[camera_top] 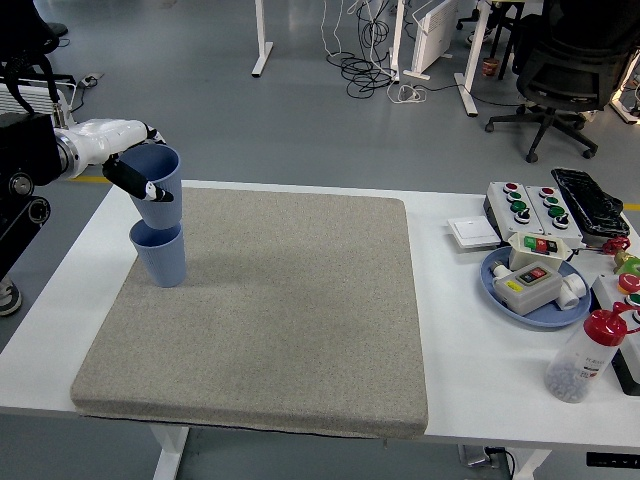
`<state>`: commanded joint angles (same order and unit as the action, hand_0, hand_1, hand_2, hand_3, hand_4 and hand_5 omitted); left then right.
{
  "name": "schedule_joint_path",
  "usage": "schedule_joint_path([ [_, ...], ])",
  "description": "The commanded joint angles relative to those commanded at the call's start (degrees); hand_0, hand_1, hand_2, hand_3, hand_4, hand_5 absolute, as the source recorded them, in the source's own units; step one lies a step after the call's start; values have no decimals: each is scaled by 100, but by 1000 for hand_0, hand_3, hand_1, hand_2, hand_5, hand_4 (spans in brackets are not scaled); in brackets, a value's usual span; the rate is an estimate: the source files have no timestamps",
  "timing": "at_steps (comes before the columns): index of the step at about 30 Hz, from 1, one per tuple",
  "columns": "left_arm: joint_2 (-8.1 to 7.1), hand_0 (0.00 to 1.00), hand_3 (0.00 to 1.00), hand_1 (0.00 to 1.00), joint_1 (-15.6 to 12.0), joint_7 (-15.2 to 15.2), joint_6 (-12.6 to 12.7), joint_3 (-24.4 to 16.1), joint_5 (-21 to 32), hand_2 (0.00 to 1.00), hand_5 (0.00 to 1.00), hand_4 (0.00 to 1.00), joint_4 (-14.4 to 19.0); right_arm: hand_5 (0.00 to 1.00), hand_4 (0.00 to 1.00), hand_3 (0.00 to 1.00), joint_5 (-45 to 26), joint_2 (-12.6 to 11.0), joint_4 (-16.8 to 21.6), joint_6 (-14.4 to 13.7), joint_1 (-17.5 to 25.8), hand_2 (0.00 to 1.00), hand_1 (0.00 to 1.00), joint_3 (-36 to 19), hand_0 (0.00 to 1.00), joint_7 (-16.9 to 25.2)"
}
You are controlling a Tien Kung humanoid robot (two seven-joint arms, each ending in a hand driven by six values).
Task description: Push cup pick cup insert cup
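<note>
A blue cup (163, 259) stands upright on the grey mat (270, 310) near its far left corner. My left hand (132, 170), white with black fingertips, is shut on a second blue cup (157, 188) and holds it directly above the standing cup. The held cup's bottom sits at or just inside the lower cup's rim. My right arm is out of view.
At the table's right are a blue plate (540, 306) with white bottles and containers, a white switch plate (470, 232), two control boxes (525, 205) with coloured buttons, a black tray (590, 202) and a red-capped bottle (585, 358). The white table (450, 380) shows around the mat.
</note>
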<state>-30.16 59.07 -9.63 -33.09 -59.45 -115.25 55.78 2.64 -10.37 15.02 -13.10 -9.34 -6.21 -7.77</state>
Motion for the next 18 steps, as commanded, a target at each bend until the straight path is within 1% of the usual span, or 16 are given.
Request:
schedule_joint_path([
  [3,116,458,601,527,2,27,37,-70,-77,600,119,617,-302,483,84,562,28,3,0,-1,-1,659,663,-14,741,-9],
  [5,153,455,598,527,-9,51,58,-89,-78,600,123,619,-367,484,84,562,13,4,0,-2,0,659,663,-6,741,-3],
  [12,170,450,596,529,-16,95,85,-46,-63,601,110,614,-410,484,84,562,-14,3,0,-3,-2,659,663,7,741,7],
  [18,212,451,597,530,43,180,170,10,-125,604,112,614,-610,484,84,562,13,0,1,0,-9,659,663,-3,740,0],
])
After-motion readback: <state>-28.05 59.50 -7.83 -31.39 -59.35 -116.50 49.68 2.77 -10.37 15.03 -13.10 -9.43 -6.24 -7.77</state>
